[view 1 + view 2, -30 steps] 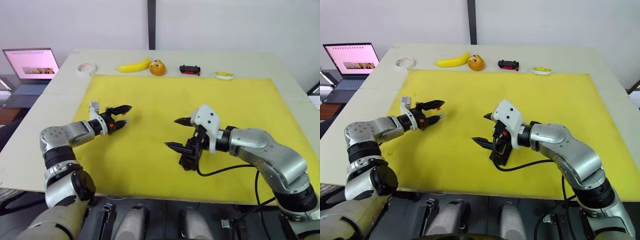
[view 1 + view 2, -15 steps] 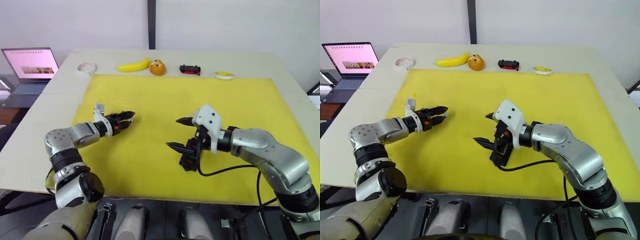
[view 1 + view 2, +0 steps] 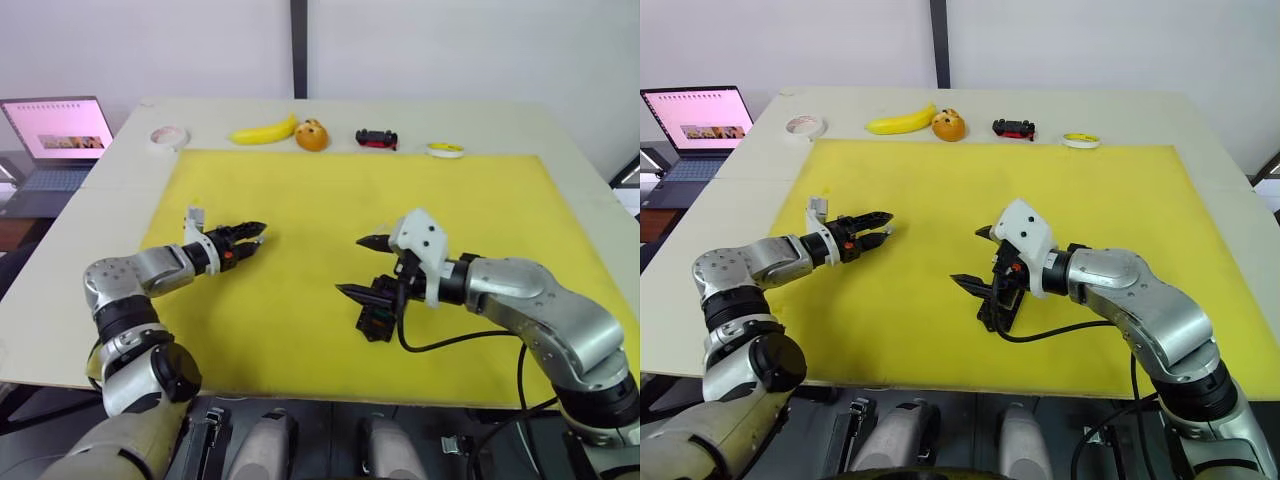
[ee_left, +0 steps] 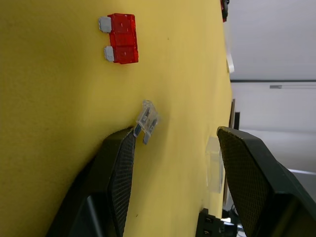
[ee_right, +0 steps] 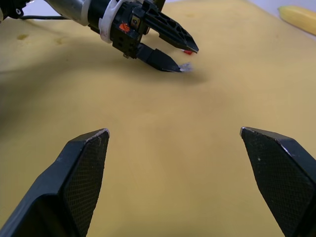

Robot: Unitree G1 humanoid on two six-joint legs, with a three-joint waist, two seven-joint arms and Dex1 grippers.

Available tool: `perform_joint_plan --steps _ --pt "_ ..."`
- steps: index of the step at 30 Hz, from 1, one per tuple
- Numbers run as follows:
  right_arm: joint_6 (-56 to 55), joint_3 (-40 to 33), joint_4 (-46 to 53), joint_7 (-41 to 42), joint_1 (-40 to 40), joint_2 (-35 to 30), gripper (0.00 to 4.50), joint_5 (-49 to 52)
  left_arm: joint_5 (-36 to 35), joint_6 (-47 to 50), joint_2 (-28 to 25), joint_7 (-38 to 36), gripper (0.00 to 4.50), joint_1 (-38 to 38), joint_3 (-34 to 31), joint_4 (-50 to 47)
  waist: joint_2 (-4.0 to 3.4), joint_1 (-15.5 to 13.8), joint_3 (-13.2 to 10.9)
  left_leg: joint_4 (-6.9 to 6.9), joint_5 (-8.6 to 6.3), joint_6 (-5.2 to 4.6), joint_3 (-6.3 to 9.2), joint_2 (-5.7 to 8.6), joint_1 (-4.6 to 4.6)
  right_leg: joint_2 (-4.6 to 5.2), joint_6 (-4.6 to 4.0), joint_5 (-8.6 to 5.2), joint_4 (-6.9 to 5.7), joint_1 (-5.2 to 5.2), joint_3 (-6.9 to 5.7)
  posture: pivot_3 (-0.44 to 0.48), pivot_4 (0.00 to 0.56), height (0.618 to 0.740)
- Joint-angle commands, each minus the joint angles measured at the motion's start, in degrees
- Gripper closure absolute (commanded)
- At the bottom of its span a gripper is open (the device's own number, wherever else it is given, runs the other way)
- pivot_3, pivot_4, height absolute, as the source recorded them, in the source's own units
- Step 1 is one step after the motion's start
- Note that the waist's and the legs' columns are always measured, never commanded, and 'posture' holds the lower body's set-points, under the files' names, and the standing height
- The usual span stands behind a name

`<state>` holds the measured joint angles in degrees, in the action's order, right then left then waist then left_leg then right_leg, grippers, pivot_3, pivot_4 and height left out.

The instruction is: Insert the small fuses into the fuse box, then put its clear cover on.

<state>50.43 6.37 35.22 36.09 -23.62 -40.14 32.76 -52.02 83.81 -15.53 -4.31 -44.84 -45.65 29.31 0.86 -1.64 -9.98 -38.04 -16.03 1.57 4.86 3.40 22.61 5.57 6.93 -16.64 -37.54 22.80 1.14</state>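
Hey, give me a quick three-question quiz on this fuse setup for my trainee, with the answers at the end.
1. True or false: the left claw is shut on the red fuse.
2. Which lies nearest the left claw's fingertips? A the clear fuse, B the banana, C the toy car.
3. Fill in: the right claw hangs over the yellow mat with its fingers ___.

Key: 1 false; 2 A; 3 open.
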Motion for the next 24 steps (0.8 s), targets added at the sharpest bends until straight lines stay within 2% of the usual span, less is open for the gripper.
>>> perform_joint_plan --steps 1,17,20,23,24 --pt "-0.43 -1.96 2.26 0.20 -0.37 -0.67 0.00 0.24 1.03 -0.99 -0.16 -0.43 1.72 1.44 1.25 1.14 0.00 0.23 0.00 0.00 0.00 0.00 0.00 0.00 0.00 0.00 0.00 0.00 0.00 0.00 0.00 0.000 0.150 0.740" --pt "-0.36 -2.35 1.83 0.64 -0.84 -1.67 0.00 0.23 0.61 -4.99 1.41 1.36 1.72 1.21 0.46 1.93 -0.02 0.87 0.01 0.02 -0.05 -0.09 0.03 -0.01 -0.10 0.01 0.01 0.01 -0.02 -0.09 -0.01 0.000 0.150 0.740" --pt "-0.33 -2.37 1.85 0.67 -0.86 -1.78 0.00 0.36 0.47 -5.16 1.21 1.69 2.64 0.88 0.34 2.39 -0.02 0.89 0.01 0.02 -0.06 -0.10 0.02 -0.01 -0.10 0.00 0.02 0.01 -0.02 -0.09 -0.01 0.000 0.150 0.740" --pt "-0.31 -2.41 1.87 0.74 -0.86 -1.85 0.00 0.41 0.38 -5.17 0.97 1.86 4.10 0.83 0.66 2.66 -0.02 0.97 0.01 0.02 -0.05 -0.09 0.02 -0.01 -0.10 0.00 0.02 0.01 -0.02 -0.07 -0.01 0.000 0.150 0.740" --pt "-0.30 -2.43 1.88 0.75 -0.85 -1.88 0.00 0.41 0.42 -5.17 0.92 1.92 4.10 0.83 0.74 2.75 -0.02 1.00 0.01 0.04 -0.05 -0.09 0.02 -0.02 -0.10 0.00 0.02 0.01 -0.02 -0.07 -0.01 0.000 0.150 0.740"
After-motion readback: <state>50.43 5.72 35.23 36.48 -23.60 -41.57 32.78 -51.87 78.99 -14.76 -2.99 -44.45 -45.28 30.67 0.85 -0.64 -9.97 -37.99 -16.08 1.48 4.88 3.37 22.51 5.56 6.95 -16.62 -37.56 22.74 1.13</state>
